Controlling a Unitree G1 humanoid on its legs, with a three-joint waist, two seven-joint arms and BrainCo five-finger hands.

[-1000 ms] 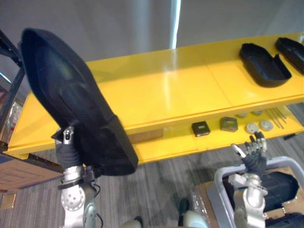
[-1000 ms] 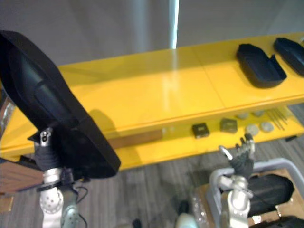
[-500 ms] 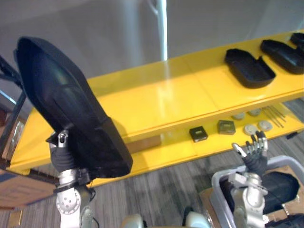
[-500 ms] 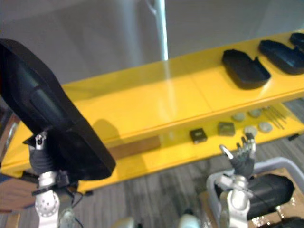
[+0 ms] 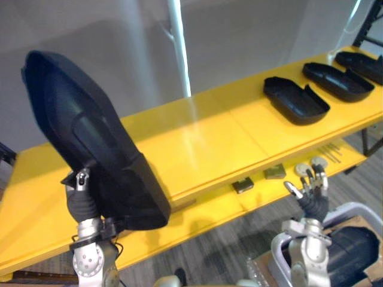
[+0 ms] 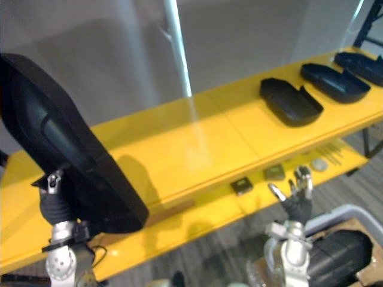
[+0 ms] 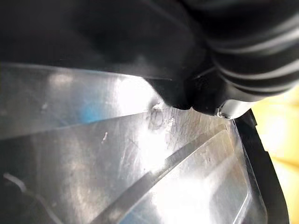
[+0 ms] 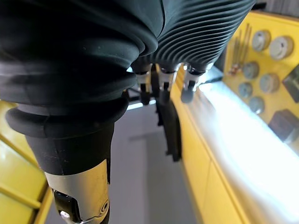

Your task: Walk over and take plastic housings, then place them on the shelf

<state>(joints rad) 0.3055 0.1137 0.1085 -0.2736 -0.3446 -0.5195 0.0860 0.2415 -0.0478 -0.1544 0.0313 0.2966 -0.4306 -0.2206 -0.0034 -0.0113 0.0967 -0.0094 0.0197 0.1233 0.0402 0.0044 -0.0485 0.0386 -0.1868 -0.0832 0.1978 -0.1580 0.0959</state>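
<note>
My left hand (image 5: 82, 194) holds a large black plastic housing (image 5: 90, 137) upright at the left, hollow side facing me; its thumb presses the housing's lower edge. The housing's glossy inner wall (image 7: 140, 163) lies close to the left wrist camera. Ahead runs the yellow shelf (image 5: 197, 137), and three more black housings lie on its right end: one (image 5: 294, 100), another (image 5: 336, 81) and a third (image 5: 362, 61). My right hand (image 5: 311, 192) is raised at the lower right with straight fingers (image 8: 161, 84) and holds nothing.
On the lower yellow shelf lie two small dark blocks (image 5: 243, 185) (image 5: 275, 172), several grey discs (image 5: 317, 162) and thin rods (image 5: 330, 150). A grey bin (image 5: 364, 208) at the lower right holds another black housing (image 5: 353, 254). A grey wall stands behind the shelf.
The whole view has shifted: the shelf's housings now sit further left and more of the third one shows. Both hands keep their pose, the left still holding its housing.
</note>
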